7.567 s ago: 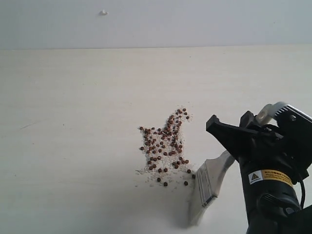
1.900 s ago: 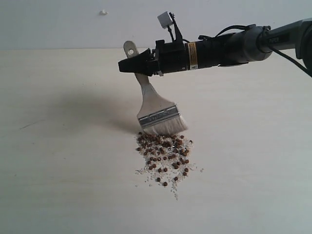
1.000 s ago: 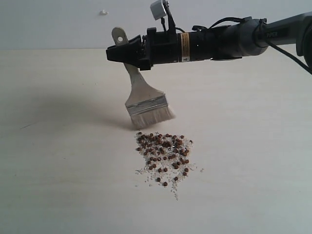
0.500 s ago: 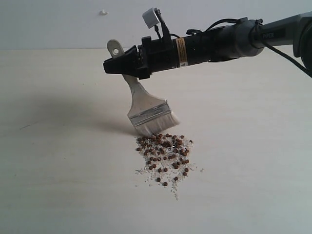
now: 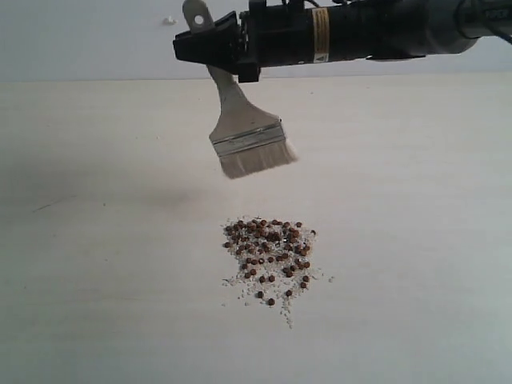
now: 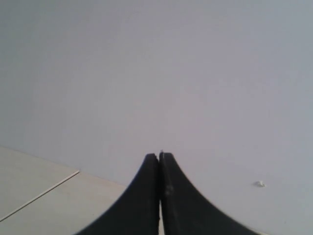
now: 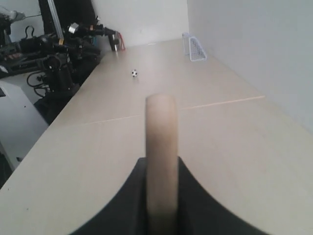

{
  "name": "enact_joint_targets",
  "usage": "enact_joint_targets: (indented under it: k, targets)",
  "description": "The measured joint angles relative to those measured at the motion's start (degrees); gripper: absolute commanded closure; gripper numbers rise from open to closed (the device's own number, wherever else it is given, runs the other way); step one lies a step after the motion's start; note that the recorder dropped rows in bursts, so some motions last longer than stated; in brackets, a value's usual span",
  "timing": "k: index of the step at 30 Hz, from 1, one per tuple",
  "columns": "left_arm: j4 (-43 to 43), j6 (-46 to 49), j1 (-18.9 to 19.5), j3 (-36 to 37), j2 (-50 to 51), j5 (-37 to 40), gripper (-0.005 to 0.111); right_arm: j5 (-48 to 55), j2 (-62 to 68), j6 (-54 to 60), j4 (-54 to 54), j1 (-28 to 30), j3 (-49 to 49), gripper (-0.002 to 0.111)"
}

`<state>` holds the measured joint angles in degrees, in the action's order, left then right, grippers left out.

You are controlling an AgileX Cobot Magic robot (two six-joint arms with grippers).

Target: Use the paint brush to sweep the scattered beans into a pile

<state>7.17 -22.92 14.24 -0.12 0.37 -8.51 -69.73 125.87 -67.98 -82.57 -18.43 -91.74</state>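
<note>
Showing the right gripper [image 5: 210, 46] clamped on the wooden handle [image 7: 161, 161] of the paint brush [image 5: 248, 132]. The brush hangs in the air above the beans [image 5: 268, 248] with its pale bristles [image 5: 258, 160] pointing down and touching neither the beans nor the table [image 5: 88, 264]. How far the brush stands behind the beans cannot be told from the exterior view.

The beans lie in one loose cluster on the table. The cluster is densest along its edge nearest the brush and thins towards its opposite edge. There, a few single beans sit just apart from the main body among a fringe of fine white grains [image 5: 240, 280]. No beans are seen far from this cluster.

The left gripper [image 6: 160, 166] has its jaws pressed together on nothing. It faces a blank wall and is absent from the exterior view, so its place relative to the beans cannot be told.

Judged from this arrangement, the sweep appears largely done, since the beans form a single group and not a wide scatter. What seems to remain is drawing the thin far fringe and its stray beans inward to tighten the pile. That would call for the brush to be lowered to the table on that side of the beans.
</note>
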Motion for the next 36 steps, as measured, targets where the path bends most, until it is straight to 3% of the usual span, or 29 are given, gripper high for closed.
enact_joint_targets:
  k: [18, 36]
  targets:
    - [0.0, 0.0, 0.0, 0.0, 0.0, 0.0, 0.107, 0.1, -32.0, 20.4, 6.6, 4.4, 45.2, 0.108]
    - [0.0, 0.0, 0.0, 0.0, 0.0, 0.1, 0.107, 0.1, -45.2, 26.7, 8.1, 4.4, 70.0, 0.108]
